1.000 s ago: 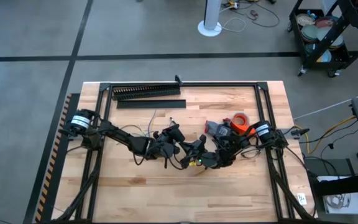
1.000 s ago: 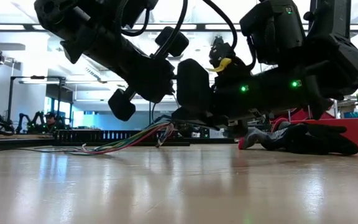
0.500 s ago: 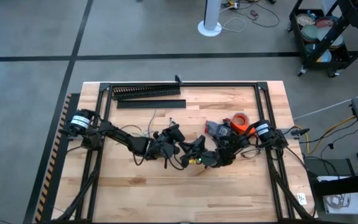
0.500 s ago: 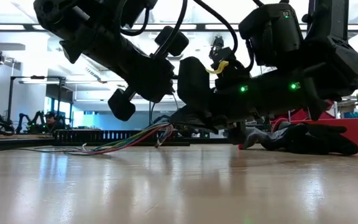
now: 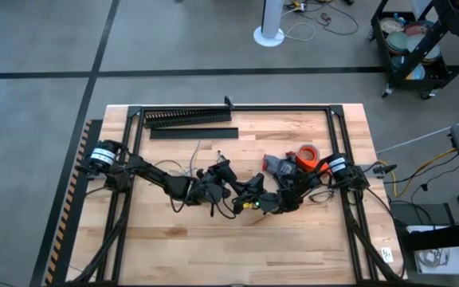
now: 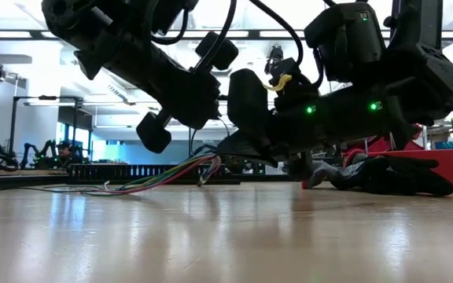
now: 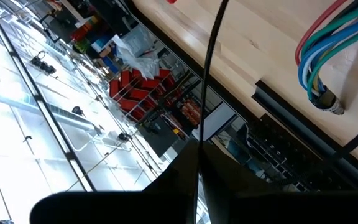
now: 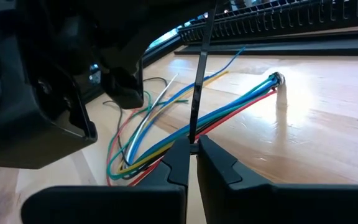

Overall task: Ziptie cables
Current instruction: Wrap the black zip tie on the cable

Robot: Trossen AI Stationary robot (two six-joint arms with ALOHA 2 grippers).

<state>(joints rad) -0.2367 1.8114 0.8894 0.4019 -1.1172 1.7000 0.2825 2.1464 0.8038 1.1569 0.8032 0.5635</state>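
Bare wooden table (image 5: 293,247) near the front edge; black duct (image 5: 188,118) and tape roll (image 5: 307,153) farther back.

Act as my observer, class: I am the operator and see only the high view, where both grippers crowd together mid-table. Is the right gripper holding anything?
Observer: Yes. The right wrist view shows the right gripper shut on a ziptie that stands up from its fingertips.
Operator: And the left one?
Observer: In the left wrist view the left gripper is shut on a ziptie as well; I cannot tell whether it is the same one.
Operator: Where are the cables?
Observer: The cables lie loose on the table behind the ziptie: blue, green, red and yellow wires.
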